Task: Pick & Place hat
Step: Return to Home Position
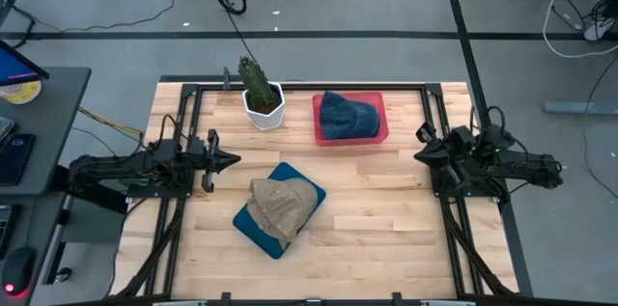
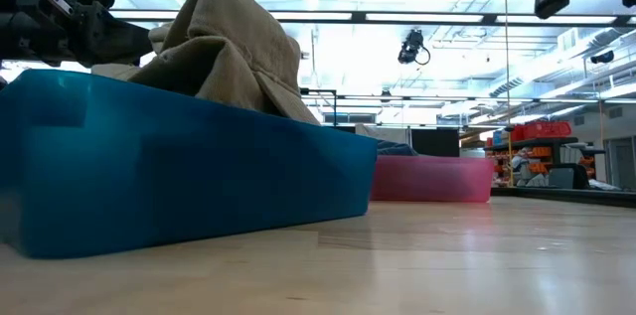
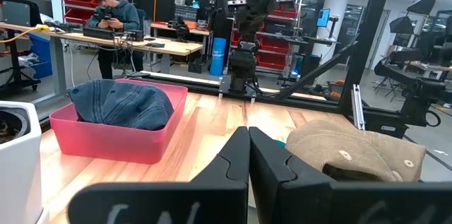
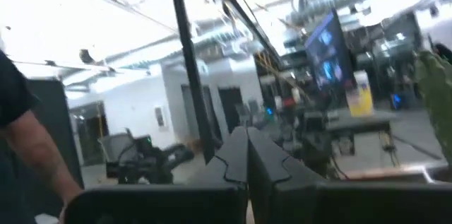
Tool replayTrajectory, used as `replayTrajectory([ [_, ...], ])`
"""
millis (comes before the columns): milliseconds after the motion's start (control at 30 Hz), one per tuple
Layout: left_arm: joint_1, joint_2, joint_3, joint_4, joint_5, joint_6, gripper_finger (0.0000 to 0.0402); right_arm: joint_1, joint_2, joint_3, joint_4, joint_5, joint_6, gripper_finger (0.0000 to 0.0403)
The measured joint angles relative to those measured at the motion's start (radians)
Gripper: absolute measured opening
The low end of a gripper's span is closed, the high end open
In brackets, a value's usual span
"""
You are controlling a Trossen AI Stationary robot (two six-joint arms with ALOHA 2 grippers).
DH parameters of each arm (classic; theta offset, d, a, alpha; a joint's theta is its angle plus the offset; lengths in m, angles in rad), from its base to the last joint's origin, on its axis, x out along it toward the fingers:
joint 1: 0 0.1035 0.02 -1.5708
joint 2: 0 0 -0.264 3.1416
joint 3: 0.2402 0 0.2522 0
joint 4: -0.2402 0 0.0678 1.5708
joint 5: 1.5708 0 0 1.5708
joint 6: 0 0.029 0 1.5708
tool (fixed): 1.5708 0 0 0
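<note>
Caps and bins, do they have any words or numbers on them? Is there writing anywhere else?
No text can be read in any view.
The brown cap, blue cap, blue bin, red bin and white pot: no writing shows.
The screen and yellow sign in the room behind: too blurred to read.

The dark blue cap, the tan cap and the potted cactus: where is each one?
Dark blue fabric cap [image 1: 346,116], high view, middle of its crown.
Tan fabric cap [image 1: 283,202], high view, middle of its crown.
Green cactus in a white pot [image 1: 256,79], high view, on the green stem.
</note>
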Motion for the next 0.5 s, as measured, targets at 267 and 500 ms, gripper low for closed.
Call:
replayTrajectory([
  [267,0.0,0.0,0.0,0.0,0.0,-0.001,0.0003,0.065,-0.041,-0.209,0.272,0.019,0.096,0.0],
  [500,0.0,0.0,0.0,0.0,0.001,0.0,0.0003,0.113,-0.041,-0.206,0.231,0.062,-0.008,0.0],
])
